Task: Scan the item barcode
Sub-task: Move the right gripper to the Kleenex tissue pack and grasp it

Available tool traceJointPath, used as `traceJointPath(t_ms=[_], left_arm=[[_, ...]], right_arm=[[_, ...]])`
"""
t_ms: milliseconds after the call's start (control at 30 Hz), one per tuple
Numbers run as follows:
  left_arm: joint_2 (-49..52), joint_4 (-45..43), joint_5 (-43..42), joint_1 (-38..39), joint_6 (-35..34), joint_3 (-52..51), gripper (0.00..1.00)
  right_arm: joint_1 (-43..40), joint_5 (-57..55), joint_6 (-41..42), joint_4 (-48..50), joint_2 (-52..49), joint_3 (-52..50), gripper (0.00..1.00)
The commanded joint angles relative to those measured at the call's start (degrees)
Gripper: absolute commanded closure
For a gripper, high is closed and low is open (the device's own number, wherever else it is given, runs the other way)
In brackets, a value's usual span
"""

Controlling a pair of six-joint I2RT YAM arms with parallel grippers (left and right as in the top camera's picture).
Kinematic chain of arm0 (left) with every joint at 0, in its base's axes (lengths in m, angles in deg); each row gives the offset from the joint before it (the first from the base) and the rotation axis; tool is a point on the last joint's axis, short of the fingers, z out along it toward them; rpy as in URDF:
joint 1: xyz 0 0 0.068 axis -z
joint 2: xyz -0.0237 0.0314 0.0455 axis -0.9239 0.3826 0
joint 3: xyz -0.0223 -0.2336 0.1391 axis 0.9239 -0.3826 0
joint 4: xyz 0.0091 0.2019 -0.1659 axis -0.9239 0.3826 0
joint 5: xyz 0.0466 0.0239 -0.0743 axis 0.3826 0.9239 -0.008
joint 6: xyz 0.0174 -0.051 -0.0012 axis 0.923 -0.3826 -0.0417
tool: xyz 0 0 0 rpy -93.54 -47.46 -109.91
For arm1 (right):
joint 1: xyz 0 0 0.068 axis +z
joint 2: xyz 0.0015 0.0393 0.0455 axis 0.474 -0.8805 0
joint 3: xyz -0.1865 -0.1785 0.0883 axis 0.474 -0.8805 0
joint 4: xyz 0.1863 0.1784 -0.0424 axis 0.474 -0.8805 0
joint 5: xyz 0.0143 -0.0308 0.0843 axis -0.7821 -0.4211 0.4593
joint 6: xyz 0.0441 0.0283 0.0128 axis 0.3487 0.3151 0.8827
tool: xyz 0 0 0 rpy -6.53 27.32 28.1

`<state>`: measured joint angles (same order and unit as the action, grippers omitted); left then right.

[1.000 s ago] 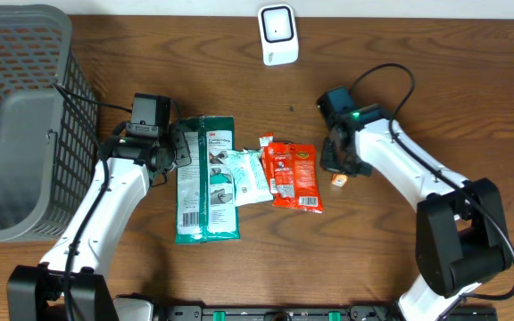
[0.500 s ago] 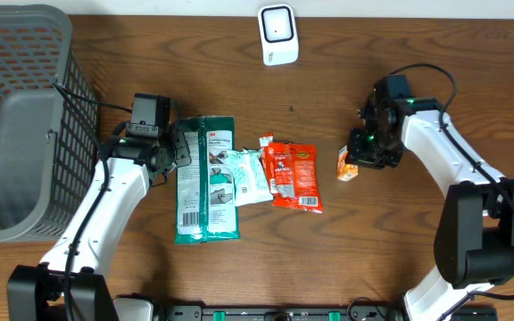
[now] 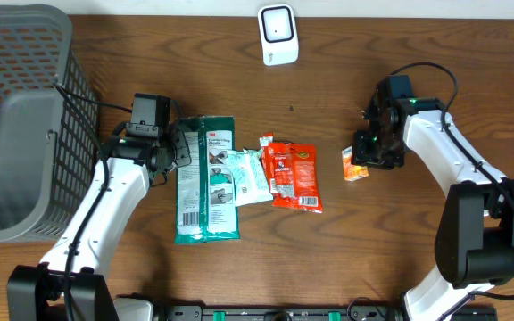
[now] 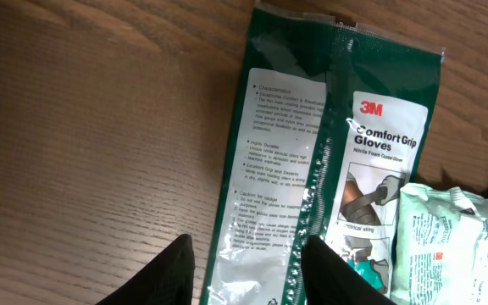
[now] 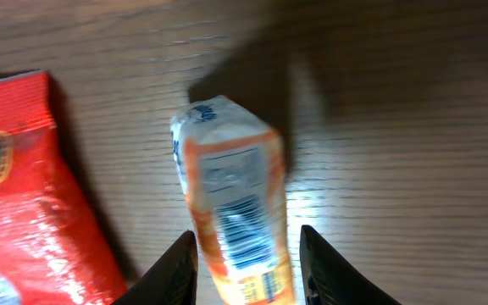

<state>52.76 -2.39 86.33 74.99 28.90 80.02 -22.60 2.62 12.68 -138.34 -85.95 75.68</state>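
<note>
A small orange packet (image 5: 231, 195) with a barcode on its upper face lies lengthwise between the fingers of my right gripper (image 5: 246, 254). There is a gap on each side, so the gripper is open. From overhead the packet (image 3: 355, 166) sits on the wood just left of the right gripper (image 3: 365, 155). The white scanner (image 3: 277, 34) stands at the table's far edge. My left gripper (image 4: 248, 254) hovers open over the left part of a green 3M gloves pack (image 4: 337, 144) and grips nothing.
The green gloves pack (image 3: 206, 178), a pale green wipes pack (image 3: 250, 176) and a red snack packet (image 3: 295, 176) lie side by side mid-table. A grey mesh basket (image 3: 16, 116) fills the far left corner.
The right arm carried the orange packet to the right, away from the red packet, and its jaws opened around it. The left arm stayed still.
</note>
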Motion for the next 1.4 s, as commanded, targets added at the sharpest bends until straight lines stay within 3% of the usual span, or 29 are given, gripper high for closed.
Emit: traceJointPath(t_ms=[0, 233, 367, 600, 867, 1100, 1367], left_arm=[[0.5, 0.2, 0.7, -0.2, -0.1, -0.6, 0.57], [0.5, 0.2, 0.7, -0.2, -0.1, -0.6, 0.57], [0.5, 0.1, 0.7, -0.2, -0.1, -0.6, 0.57], [0.5, 0.1, 0.7, -0.2, -0.1, -0.6, 0.57], [0.5, 0.1, 0.7, -0.2, -0.1, -0.6, 0.57], [0.5, 0.1, 0.7, -0.2, -0.1, -0.6, 0.57], [0.5, 0.1, 0.7, -0.2, -0.1, -0.6, 0.57]], right_arm=[[-0.4, -5.9, -0.8, -0.2, 0.3, -0.2, 0.65], [-0.4, -14.1, -0.8, -1.4, 0.3, 0.5, 0.62], [0.3, -9.8, -0.8, -5.6, 0.3, 4.4, 0.58], [4.7, -8.1, 4.8, -6.8, 0.3, 6.0, 0.62], [13.8, -24.5, 13.0, -6.4, 0.2, 5.0, 0.65], [18.5, -34.0, 13.8, -3.2, 0.2, 1.9, 0.67], [18.3, -34.6, 12.6, 3.5, 0.2, -3.8, 0.64]])
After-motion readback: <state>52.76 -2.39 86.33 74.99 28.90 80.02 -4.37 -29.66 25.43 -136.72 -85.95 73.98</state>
